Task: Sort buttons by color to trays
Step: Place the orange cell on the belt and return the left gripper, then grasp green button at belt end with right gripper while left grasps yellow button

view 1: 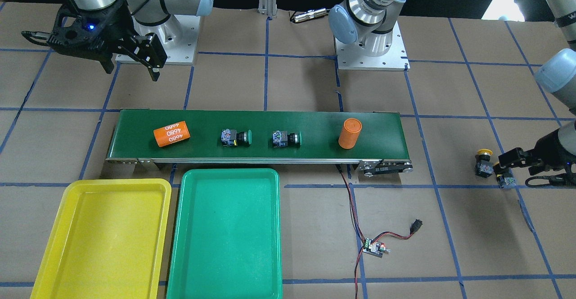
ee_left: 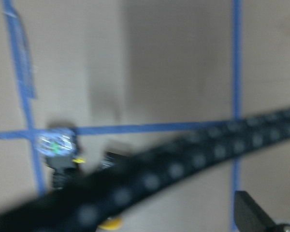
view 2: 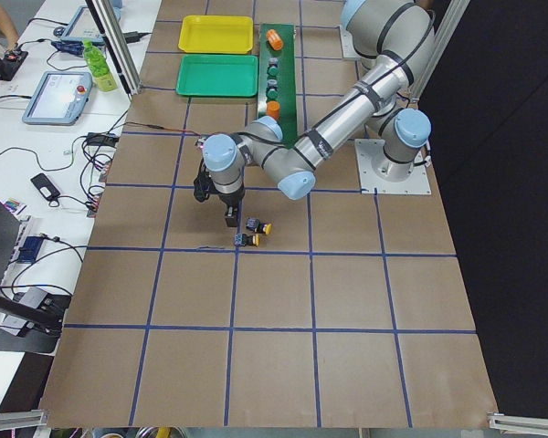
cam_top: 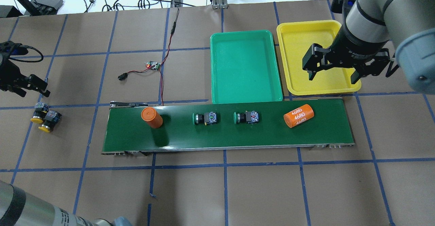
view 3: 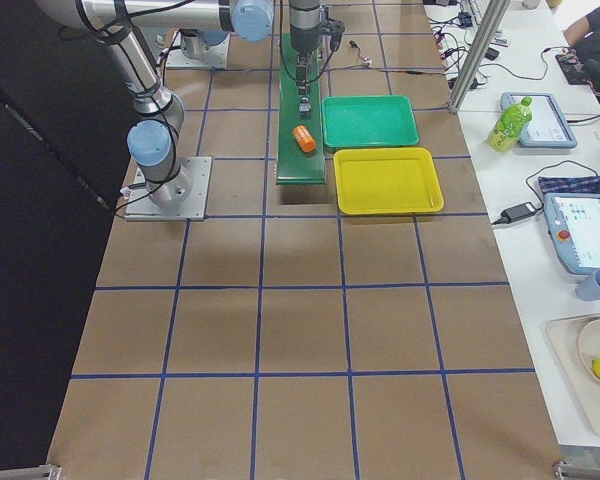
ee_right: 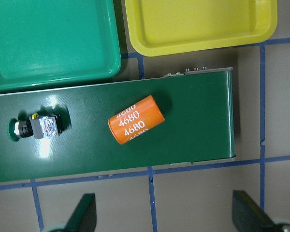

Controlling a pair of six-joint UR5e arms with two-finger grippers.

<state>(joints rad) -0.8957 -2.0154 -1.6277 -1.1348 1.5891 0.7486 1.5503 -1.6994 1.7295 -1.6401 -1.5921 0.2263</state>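
Left claw [cam_top: 34, 91] low over table, jaws spread, nothing between them. Yellow buttons [cam_top: 39, 112] lie just beside its fingertips, off belt; probably next pick. Belt [cam_top: 238, 137] well to its right carries upright orange cylinder [cam_top: 152, 118], two green buttons [cam_top: 205, 118] on their sides, then lying orange cylinder [cam_top: 298, 116]. Right claw [cam_top: 333, 74] hangs high near belt's tray end, jaws wide, holding nothing; only the lying cylinder is there. Green tray [cam_top: 244, 69], yellow tray [cam_top: 306, 49] just beyond it, no button in either yet.

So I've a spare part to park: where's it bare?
Green tray and yellow tray are empty. The belt is bare at each end, beyond the upright cylinder and lying cylinder. Its middle, around the green buttons, is crowded.
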